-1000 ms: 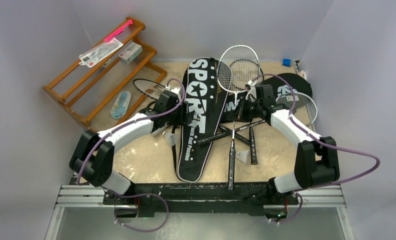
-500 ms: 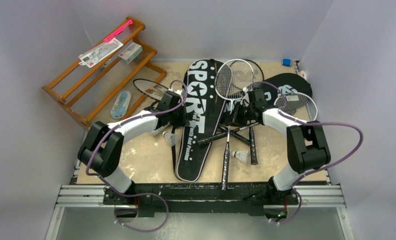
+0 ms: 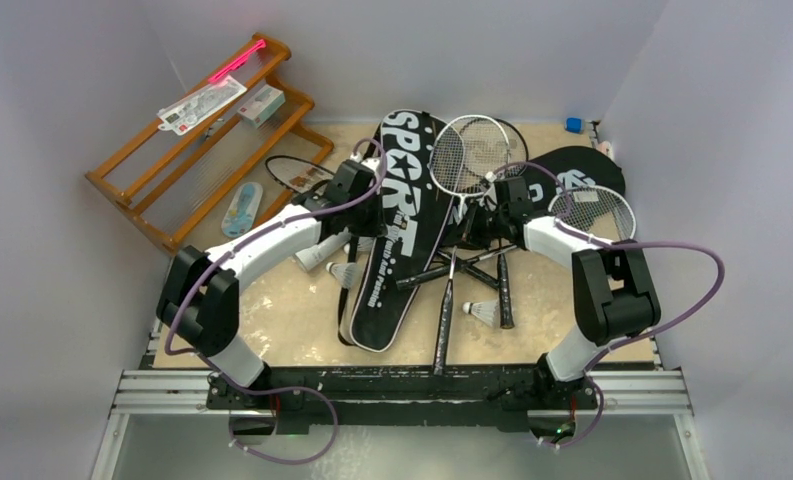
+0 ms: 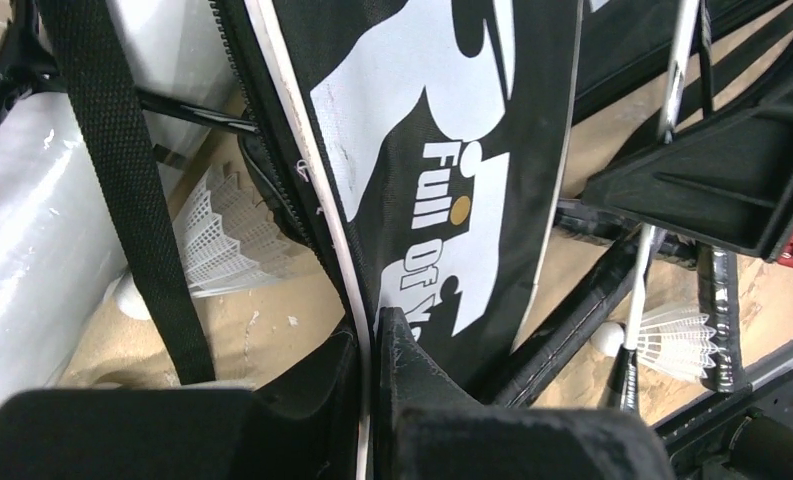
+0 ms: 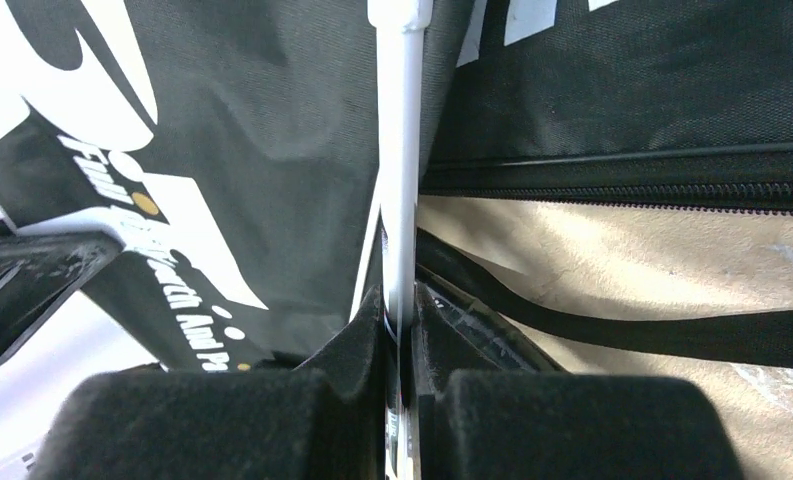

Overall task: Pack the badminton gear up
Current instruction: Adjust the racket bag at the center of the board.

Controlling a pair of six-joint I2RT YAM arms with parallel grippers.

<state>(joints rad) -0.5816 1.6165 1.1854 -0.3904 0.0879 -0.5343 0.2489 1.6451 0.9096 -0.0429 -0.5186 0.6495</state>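
Closing over the last second, the left jaws now pinch the white-piped edge of the long black racket-shaped fabric bag with white lettering [image 4: 442, 200]. Right jaws clamp the silver shaft of a silver-framed racket [image 5: 400, 150]. Both lie lengthwise, wide ends far, narrow ends toward the table's [image 3: 282, 320] near edge. A white tube [image 3: 314, 256] and feather shuttlecock [image 3: 344, 272] crowd the bag's left side; crossed black-handled rackets [image 3: 477, 270] its right.
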